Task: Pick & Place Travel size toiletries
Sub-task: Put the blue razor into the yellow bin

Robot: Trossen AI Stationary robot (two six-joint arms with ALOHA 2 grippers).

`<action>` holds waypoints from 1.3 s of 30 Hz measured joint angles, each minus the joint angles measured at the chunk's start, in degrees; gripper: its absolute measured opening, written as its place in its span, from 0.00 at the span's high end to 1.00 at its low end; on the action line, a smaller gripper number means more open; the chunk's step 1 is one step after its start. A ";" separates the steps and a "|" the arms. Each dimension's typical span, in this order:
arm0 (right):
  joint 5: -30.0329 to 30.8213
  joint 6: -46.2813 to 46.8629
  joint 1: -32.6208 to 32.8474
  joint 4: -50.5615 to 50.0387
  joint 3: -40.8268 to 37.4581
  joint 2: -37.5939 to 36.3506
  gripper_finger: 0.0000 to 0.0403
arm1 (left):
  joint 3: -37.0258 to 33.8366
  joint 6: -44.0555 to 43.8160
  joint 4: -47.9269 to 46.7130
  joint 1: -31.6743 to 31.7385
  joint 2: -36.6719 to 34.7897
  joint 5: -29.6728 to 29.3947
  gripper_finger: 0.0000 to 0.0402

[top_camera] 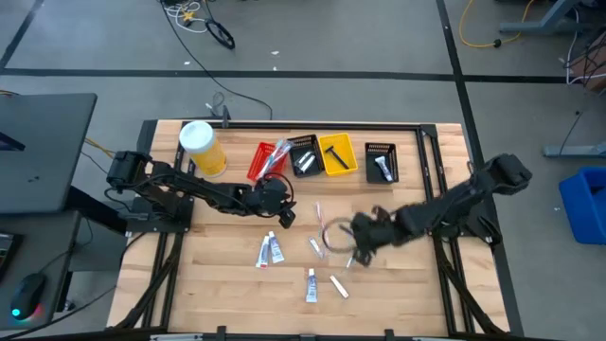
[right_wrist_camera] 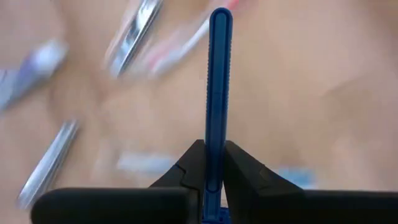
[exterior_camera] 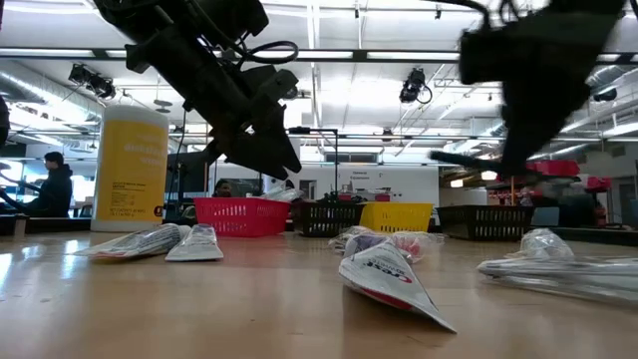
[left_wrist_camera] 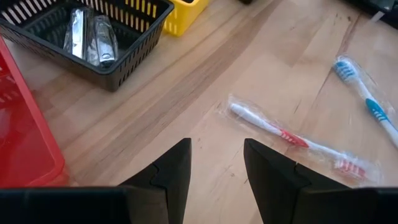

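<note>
Nearest the low camera: white crimped tube with red and dark print [exterior_camera: 391, 276], lying on the wooden table [exterior_camera: 249, 309] with its flat end forward.
Right gripper [right_wrist_camera: 212, 163]: narrow, its two dark fingers pinched on the handle of a slim blue plastic razor [right_wrist_camera: 219, 87], which sticks straight out ahead of them over the table.
Right arm, high view: reaches in from the right edge; the right gripper [top_camera: 356, 248] is over the middle of the table, among the loose items.
Left gripper [left_wrist_camera: 216, 163]: fingers apart with nothing between them, poised over bare wood just beside the red slotted bin [left_wrist_camera: 25, 134].
Near the left gripper: clear-wrapped white toothbrush with red marks [left_wrist_camera: 292, 138]; farther off, a wrapped blue and white toothbrush [left_wrist_camera: 367, 99].
Black slotted bin [left_wrist_camera: 93, 65]: holds clear-wrapped silvery packets [left_wrist_camera: 90, 38].
Bins at the far edge, high view: red, black, a yellow slotted bin [top_camera: 338, 155], and a second black bin [top_camera: 382, 162] set apart from them.
Loose on the table: two small white and blue tubes [top_camera: 270, 250] side by side, another tube [top_camera: 311, 284] nearer the front edge, and a small white packet [top_camera: 338, 286] beside it.
Far left corner: tall yellow canister with a white lid [top_camera: 201, 147], standing upright.
</note>
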 joint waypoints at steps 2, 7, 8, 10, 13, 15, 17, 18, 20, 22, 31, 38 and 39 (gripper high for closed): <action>2.50 -2.91 -4.63 0.23 0.03 -1.39 0.90 | 0.00 0.00 0.02 0.00 0.00 0.00 0.61; 3.37 -12.71 -16.47 2.91 0.04 -2.34 0.90 | 0.00 0.02 0.07 0.00 0.00 0.03 0.61; 3.32 -14.70 -18.55 4.01 0.04 -2.34 0.90 | 0.00 0.02 0.10 0.00 0.00 -0.08 0.61; 3.10 -18.87 -22.67 7.59 0.04 -2.11 0.90 | 0.00 0.19 0.12 0.00 0.00 -0.47 0.61; 0.97 -25.41 -28.61 12.88 0.04 -2.10 0.90 | 0.00 0.44 0.26 0.00 0.00 -1.22 0.61; -0.59 -27.91 -32.70 15.89 0.07 -2.10 0.90 | 0.00 0.29 0.30 0.00 0.00 -1.40 0.61; -1.77 -30.02 -36.67 18.48 0.07 -2.09 0.90 | 0.00 0.13 0.35 0.00 0.00 -1.41 0.61; -1.83 -30.71 -38.57 19.88 0.07 -2.08 0.90 | 0.00 0.13 0.50 0.00 0.00 -1.43 0.61; -2.42 -31.75 -42.18 22.26 0.07 -2.07 0.90 | 0.00 0.11 0.88 0.00 0.00 -1.62 0.61; -4.12 -31.81 -45.12 24.90 -0.18 -1.37 0.90 | 0.00 0.09 1.36 0.00 0.00 -1.66 0.61; -5.95 -32.83 -50.48 32.68 -1.29 6.77 0.89 | 0.00 -0.02 3.28 0.00 0.00 -3.64 0.61; -6.46 -32.31 -52.17 31.97 -1.29 11.99 0.88 | 0.00 0.64 3.19 0.00 0.00 -3.82 0.61; -6.39 -32.36 -52.37 32.06 -1.29 12.40 0.88 | 0.00 0.84 3.21 0.00 0.00 -3.83 0.61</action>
